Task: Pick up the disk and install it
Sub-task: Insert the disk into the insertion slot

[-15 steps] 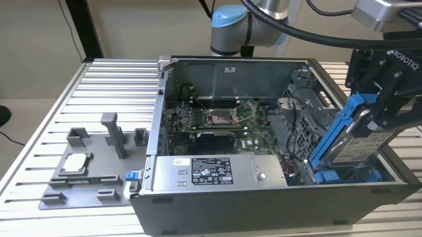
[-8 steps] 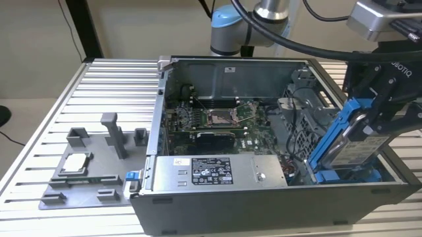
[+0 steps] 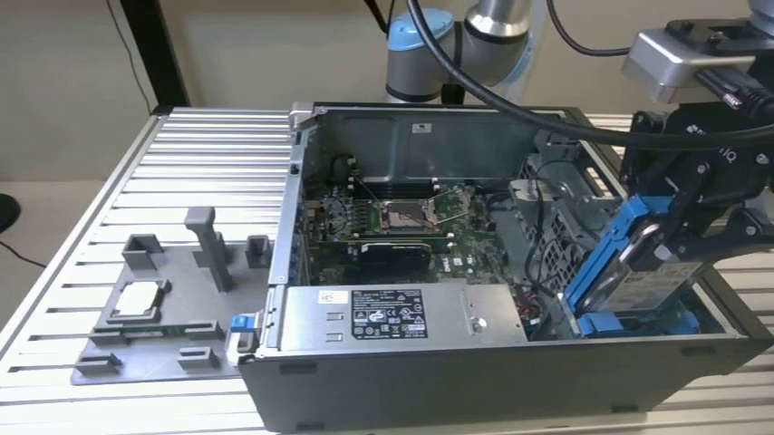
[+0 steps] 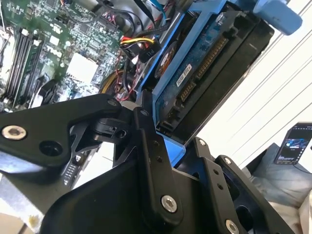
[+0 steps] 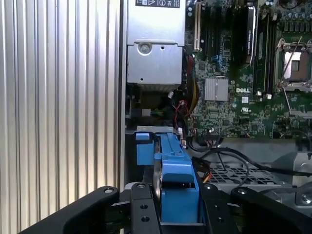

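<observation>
- Exterior view: the gripper [image 3: 680,243] is clamped on the disk [image 3: 641,276] at the exterior view's right.
- The disk is tilted, with its upper end leaning away from the motherboard [image 3: 400,217]. Its lower end sits inside the open case [image 3: 484,376], at the near corner, beside other blue plastic parts there.
- A silver box [image 3: 387,313] with a black label lies along the case's near wall, to the exterior view's left of the disk.
- A grey fixture [image 3: 158,313] on the ribbed tabletop [image 3: 181,154] carries a small square chip [image 3: 140,294], right beside the case.
- Second wrist view: black fingers [image 4: 146,131] of the gripper [image 4: 170,141] squeeze the blue bracket at the disk's [image 4: 204,63] near end.
- The connector edge of the disk faces the camera. Red, yellow and black cables [image 4: 139,46] lie just beyond it, over the motherboard [image 4: 58,44].
- First wrist view: the gripper [image 5: 178,209] holds the disk [image 5: 178,170] edge-on, a finger [image 5: 141,207] on either side of the bracket.
- The disk sits just inside the case wall. The silver box [image 5: 153,56] lies farther along that wall, the motherboard [image 5: 234,92] beside it, and the tabletop [image 5: 58,97] outside.
</observation>
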Controlling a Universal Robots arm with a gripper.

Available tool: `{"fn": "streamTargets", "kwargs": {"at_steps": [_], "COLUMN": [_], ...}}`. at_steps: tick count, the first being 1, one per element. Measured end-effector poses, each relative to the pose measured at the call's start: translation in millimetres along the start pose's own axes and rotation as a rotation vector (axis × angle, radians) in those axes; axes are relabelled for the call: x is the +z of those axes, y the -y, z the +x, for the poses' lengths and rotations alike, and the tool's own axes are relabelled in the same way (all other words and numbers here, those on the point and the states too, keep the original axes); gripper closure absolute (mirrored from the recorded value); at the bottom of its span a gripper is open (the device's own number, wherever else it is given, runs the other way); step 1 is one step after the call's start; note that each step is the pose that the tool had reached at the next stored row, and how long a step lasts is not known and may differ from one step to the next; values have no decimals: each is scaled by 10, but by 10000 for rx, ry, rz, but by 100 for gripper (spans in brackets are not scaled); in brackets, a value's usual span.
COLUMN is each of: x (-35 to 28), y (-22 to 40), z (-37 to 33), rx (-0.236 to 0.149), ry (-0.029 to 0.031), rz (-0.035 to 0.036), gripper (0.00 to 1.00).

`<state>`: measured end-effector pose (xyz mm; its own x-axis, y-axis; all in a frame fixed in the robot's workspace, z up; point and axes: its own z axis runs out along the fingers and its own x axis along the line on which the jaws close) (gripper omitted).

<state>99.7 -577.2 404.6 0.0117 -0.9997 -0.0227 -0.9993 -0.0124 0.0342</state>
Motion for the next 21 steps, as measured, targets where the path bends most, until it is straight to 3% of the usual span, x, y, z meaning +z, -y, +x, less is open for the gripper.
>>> {"fn": "streamTargets", "kwargs": {"at_steps": [2, 15, 16, 21], "x": [24, 27, 27, 28], "y": [1, 1, 1, 1], "z": [0, 1, 1, 1], "rx": [1, 2, 2, 1], "ry": [-1, -2, -3, -1], "rz": [-1, -2, -1, 0], "gripper": [100, 100, 0, 0]}}
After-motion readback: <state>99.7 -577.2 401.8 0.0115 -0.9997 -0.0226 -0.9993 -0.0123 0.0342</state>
